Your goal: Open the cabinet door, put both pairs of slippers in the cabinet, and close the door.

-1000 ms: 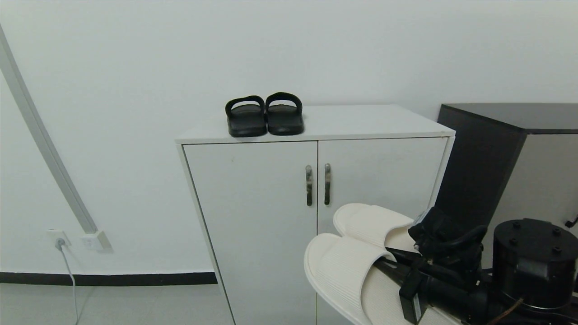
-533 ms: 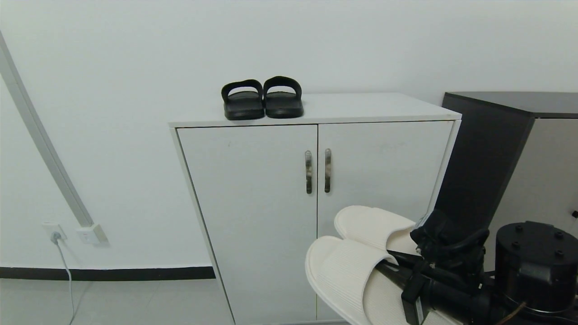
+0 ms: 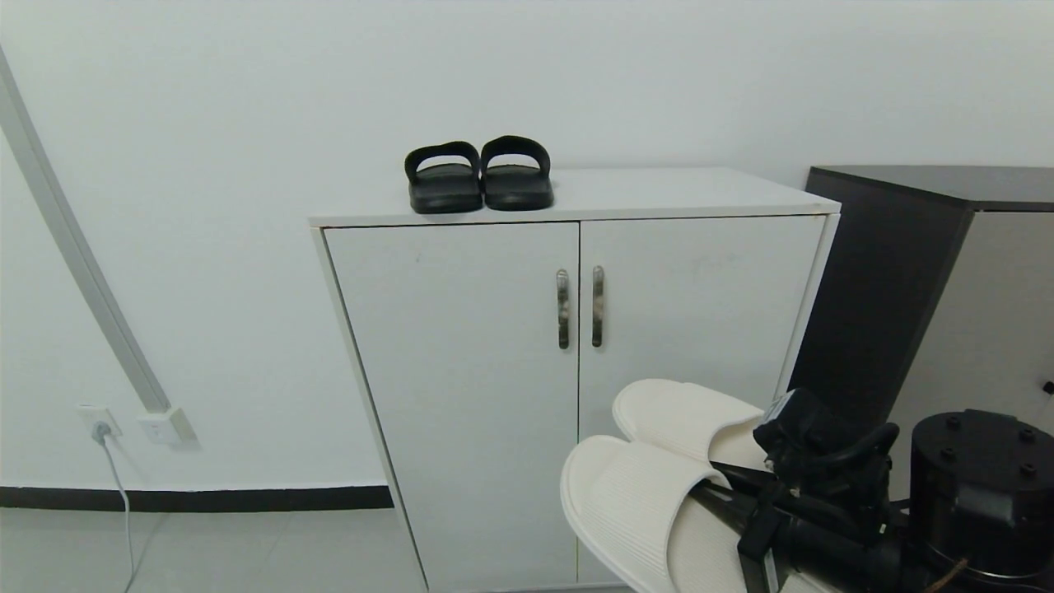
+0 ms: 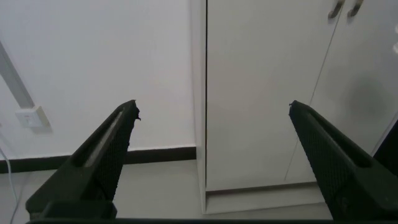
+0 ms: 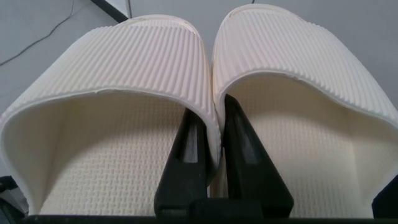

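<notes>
Only the head camera's view has shifted and the left gripper opened over the past second; nothing in the scene has changed place. Left gripper hangs with fingers wide apart before the white cabinet, whose two doors are shut. Black slippers sit on its top, toward the left. Right gripper pinches the cream slippers together by their inner walls, low before the right door.

1. Bright, even, diffuse light washes the white wall and the cabinet.
2. The black slippers and the wall socket throw only soft, faint shadows, so the light probably comes from overhead.
3. In the right wrist view, the cream slippers darken toward their hollow insides.
</notes>
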Motion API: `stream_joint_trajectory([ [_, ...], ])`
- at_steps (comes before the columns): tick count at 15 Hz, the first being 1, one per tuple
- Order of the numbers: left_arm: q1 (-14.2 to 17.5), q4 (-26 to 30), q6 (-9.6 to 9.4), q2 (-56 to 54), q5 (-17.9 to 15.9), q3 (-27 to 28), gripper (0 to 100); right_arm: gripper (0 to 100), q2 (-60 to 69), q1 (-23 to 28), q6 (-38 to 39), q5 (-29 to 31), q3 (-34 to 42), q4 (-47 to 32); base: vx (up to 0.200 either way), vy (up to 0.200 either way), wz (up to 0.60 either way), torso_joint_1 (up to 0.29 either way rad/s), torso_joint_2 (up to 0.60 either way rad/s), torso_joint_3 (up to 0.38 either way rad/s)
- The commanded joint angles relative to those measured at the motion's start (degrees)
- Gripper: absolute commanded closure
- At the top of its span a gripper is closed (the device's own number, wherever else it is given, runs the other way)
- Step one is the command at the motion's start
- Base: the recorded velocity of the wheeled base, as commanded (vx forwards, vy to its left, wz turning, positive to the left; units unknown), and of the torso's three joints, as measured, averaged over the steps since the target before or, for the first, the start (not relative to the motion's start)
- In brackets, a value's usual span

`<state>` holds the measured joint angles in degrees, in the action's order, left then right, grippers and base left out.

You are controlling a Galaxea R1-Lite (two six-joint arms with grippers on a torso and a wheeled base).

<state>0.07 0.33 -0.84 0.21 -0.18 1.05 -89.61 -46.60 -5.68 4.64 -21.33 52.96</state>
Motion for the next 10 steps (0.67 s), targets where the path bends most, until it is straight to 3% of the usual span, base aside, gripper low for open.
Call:
stream_joint_trajectory([
  [1, 0.01, 0.99, 1.46, 6.12, -0.26, 9.23, 0, 100, 0.32, -0.07, -0.03, 0.01, 0.33, -0.05, 0.000, 0.000, 0.00, 0.000, 0.00, 0.000],
  [2, 0.01, 0.99, 1.37, 7.88, -0.52, 9.94, 0, 100, 0.32, -0.15, -0.03, 0.01, 0.33, -0.05, 0.000, 0.000, 0.00, 0.000, 0.00, 0.000],
  [4, 0.01, 0.73, -1.09, 14.47, -6.23, 9.94, 0, 100, 0.14, -0.59, -0.03, 0.01, 0.59, -0.05, 0.000, 0.000, 0.00, 0.000, 0.00, 0.000],
  [7, 0.01, -4.72, -1.09, 22.20, -11.33, 10.38, 0, 100, 0.32, -0.68, -0.03, 0.01, 0.77, -0.05, 0.000, 0.000, 0.00, 0.000, 0.00, 0.000],
  [10, 0.01, -10.70, -1.27, 28.71, -14.32, 10.64, 0, 100, 0.23, -0.86, -0.03, 0.01, 0.86, -0.13, 0.000, 0.000, 0.00, 0.000, 0.00, 0.000],
])
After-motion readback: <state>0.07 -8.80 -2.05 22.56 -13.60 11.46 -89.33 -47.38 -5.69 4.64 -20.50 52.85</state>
